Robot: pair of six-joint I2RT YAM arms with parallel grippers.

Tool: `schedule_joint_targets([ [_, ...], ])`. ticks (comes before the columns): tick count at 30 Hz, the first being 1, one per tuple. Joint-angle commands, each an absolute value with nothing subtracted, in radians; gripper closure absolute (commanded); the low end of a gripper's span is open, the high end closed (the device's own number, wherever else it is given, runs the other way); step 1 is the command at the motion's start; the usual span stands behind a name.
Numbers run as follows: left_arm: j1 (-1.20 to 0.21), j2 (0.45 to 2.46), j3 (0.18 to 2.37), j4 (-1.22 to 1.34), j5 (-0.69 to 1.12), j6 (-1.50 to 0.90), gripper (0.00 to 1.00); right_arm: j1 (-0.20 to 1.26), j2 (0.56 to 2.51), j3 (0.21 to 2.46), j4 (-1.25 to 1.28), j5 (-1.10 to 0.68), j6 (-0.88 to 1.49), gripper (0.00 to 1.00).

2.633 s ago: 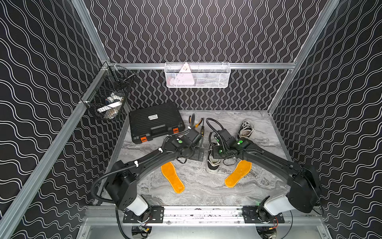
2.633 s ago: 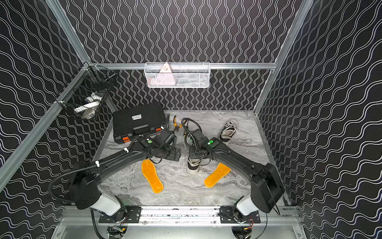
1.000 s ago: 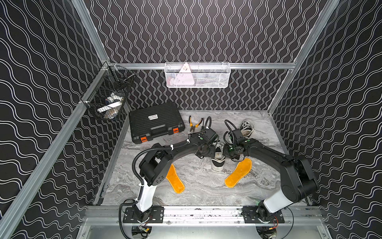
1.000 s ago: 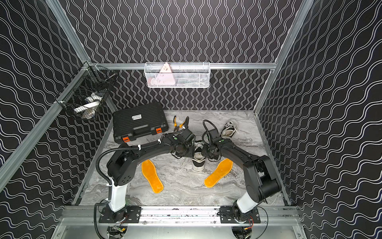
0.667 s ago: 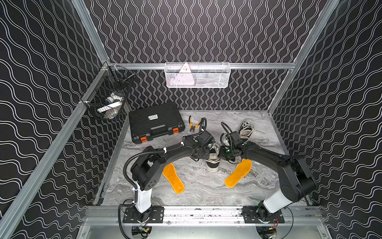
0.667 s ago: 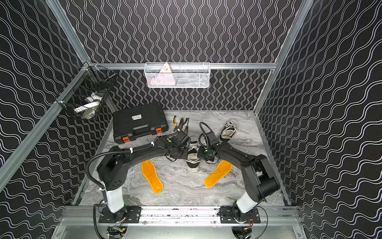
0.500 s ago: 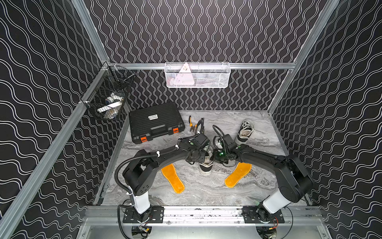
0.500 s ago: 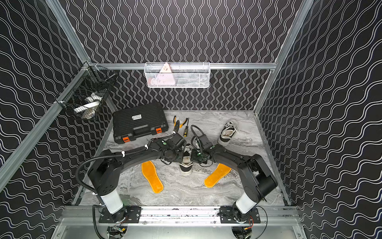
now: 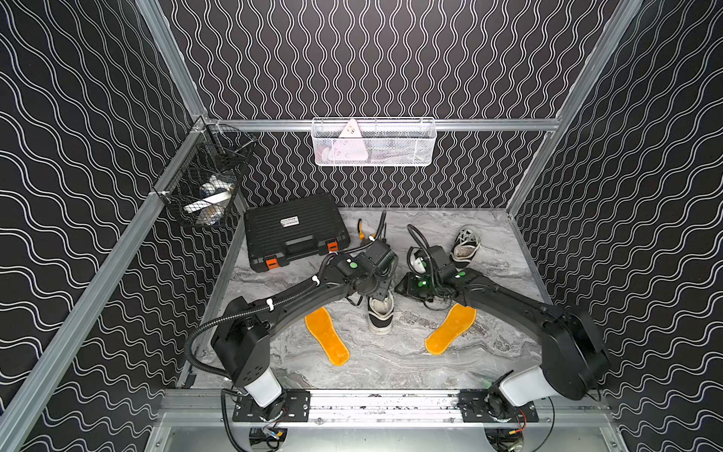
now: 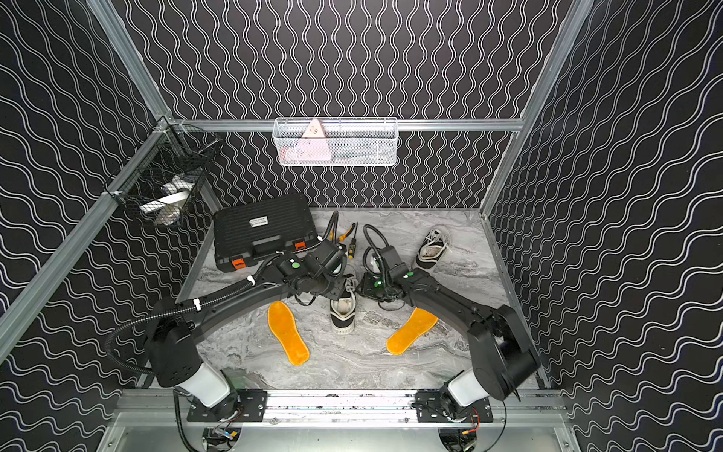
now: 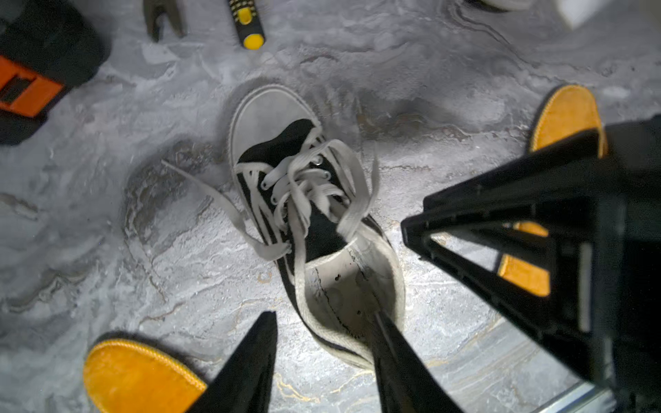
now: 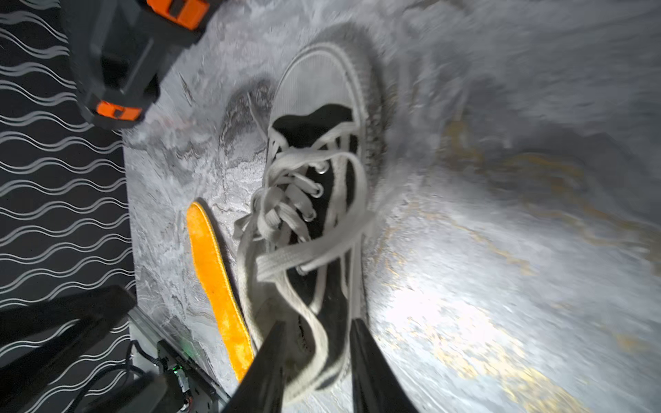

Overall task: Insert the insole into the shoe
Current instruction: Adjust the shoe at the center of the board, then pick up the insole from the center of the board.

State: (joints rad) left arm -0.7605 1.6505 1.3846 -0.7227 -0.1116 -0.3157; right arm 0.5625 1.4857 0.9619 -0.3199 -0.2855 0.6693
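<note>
Black canvas shoe [image 9: 379, 315] is sitting upright on the table [image 9: 371, 368], between the left insole [image 9: 326, 336] and the right insole [image 9: 450, 328], both lying flat outside it. The left gripper [image 11: 322, 316] is hanging spread over the heel collar, clamping nothing. The right gripper [image 12: 316, 327] is hovering just to the right of the shoe, pinching nothing. I'd say they are positioning the shoe. Next comes picking an insole and feeding it in toe-first.

The table [image 9: 391, 364] is a smooth grey marble-look sheet with a soft sheen. The shoe [image 11: 304, 200] is black canvas cloth with a scuffed white rubber toe cap, flat woven laces and small shiny metal eyelets. An insole [image 9: 326, 341] at its 8 o'clock and a second insole [image 9: 450, 328] at its 4 o'clock are fuzzy orange plush with stitched rims. The case [image 9: 293, 235] at the table's 11 o'clock is ribbed matt black plastic. The left tool [image 11: 323, 314] and right tool [image 12: 317, 322] look matt black plastic.
</note>
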Motion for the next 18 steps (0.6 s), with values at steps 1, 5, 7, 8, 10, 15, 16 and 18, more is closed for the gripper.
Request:
schedule_joint_targets([
  [1,-0.773,1.681,1.387,-0.722,-0.111,-0.148,0.58,0.516,1.44,0.925,-0.359,-0.303,0.69,0.66],
  [5,-0.758,1.696,1.406,-0.751,-0.176,-0.282,0.51,0.474,1.433,0.914,-0.391,-0.303,0.678,0.66],
  [7,-0.729,1.643,1.374,-0.758,-0.193,-0.406,0.48,0.475,1.44,0.946,-0.425,-0.302,0.635,0.66],
  [8,-0.707,1.618,1.354,-0.767,-0.189,-0.465,0.45,0.483,1.439,0.959,-0.425,-0.324,0.61,0.65],
  [10,-0.639,1.563,1.297,-0.789,-0.155,-0.573,0.44,0.53,1.426,0.991,-0.437,-0.321,0.562,0.63],
  [15,-0.455,1.462,1.164,-0.811,-0.033,-0.67,0.33,0.708,1.422,1.035,-0.421,-0.321,0.54,0.61],
  [16,-0.416,1.452,1.151,-0.817,-0.016,-0.674,0.32,0.754,1.442,1.049,-0.416,-0.319,0.548,0.6],
  [18,-0.333,1.443,1.137,-0.828,0.004,-0.672,0.28,0.833,1.493,1.075,-0.397,-0.312,0.561,0.58],
])
